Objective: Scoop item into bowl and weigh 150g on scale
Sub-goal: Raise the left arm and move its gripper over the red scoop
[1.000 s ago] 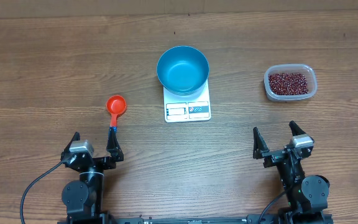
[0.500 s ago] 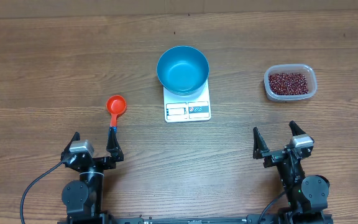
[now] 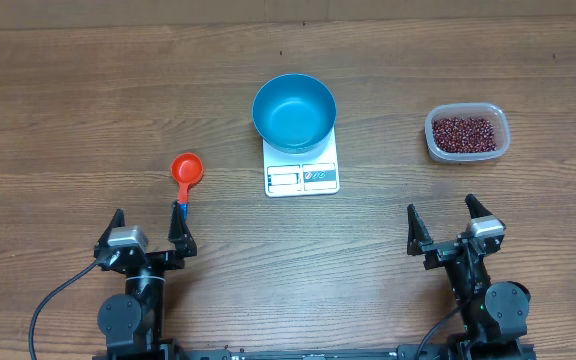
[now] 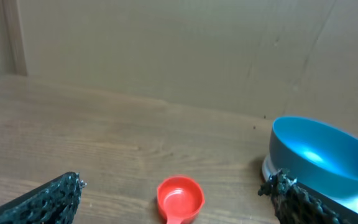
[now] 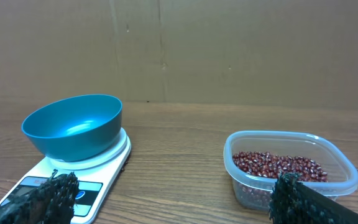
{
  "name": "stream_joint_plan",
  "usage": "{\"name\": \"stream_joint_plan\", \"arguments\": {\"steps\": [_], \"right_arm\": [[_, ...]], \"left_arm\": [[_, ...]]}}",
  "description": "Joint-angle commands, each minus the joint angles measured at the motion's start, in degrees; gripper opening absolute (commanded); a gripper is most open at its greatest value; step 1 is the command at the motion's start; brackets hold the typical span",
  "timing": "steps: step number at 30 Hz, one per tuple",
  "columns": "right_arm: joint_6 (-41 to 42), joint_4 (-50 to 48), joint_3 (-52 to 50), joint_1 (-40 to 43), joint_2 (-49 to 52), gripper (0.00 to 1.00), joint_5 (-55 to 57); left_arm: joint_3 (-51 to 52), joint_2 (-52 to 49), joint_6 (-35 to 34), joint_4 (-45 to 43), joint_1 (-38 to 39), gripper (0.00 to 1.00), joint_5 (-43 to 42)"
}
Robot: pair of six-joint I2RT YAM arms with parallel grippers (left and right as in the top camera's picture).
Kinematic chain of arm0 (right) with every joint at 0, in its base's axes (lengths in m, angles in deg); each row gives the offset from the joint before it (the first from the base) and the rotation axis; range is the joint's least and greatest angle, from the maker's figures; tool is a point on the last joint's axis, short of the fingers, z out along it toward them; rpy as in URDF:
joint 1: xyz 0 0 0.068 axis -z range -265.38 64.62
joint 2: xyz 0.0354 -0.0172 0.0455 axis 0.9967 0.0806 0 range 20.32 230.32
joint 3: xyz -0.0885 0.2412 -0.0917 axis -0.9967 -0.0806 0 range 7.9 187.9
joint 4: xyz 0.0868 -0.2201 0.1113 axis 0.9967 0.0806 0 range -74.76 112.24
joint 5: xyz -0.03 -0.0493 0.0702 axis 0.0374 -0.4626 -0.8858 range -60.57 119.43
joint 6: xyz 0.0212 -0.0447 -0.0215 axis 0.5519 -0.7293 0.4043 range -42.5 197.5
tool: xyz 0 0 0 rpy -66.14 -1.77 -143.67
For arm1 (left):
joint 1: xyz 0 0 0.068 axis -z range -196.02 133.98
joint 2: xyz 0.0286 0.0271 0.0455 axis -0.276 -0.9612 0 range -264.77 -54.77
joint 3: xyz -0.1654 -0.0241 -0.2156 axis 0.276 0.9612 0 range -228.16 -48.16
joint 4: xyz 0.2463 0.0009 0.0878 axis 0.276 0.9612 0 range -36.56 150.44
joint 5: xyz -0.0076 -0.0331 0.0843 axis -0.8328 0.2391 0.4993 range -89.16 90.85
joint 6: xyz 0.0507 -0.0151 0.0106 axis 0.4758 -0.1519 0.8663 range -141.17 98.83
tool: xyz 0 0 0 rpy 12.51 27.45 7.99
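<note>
The brown wooden table is looked at straight down from high overhead, so the whole spread is taken in at once. Both wrist views are set low by the near edge, pointed at the far wall and pretty close to the tabletop. The round bright blue bowl is caught by all three. Of the wrist views, the small red plastic scoop is picked up only by the left one, and the clear plastic tub only by the right.

Glossy smooth blue bowl, clear plastic tub, matt wood-grain table.
</note>
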Motion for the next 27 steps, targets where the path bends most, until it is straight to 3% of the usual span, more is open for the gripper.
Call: {"name": "stream_joint_plan", "arguments": {"steps": [1, 7, 14, 20, 27], "right_arm": [[0.17, -0.46, -0.59, -0.33, -0.46, 1.0, 0.57], [0.17, -0.46, -0.59, -0.33, -0.46, 1.0, 0.57], [0.17, -0.46, -0.59, -0.33, -0.46, 1.0, 0.57], [0.17, -0.46, -0.59, -0.33, -0.46, 1.0, 0.57], [0.17, -0.46, -0.59, -0.33, -0.46, 1.0, 0.57]], "left_arm": [[-0.44, 0.5, -0.79, -1.88, -0.35, 1.0, 1.16], [-4.83, 0.5, -0.59, -1.16, -0.35, 0.99, 1.2], [-16.68, -0.37, 4.52, 7.78, -0.35, 1.0, 4.46], [-27.15, -7.19, 8.83, 11.28, -0.35, 0.99, 9.35], [-38.32, -19.76, 8.98, 13.81, -0.35, 1.0, 9.73]]}}
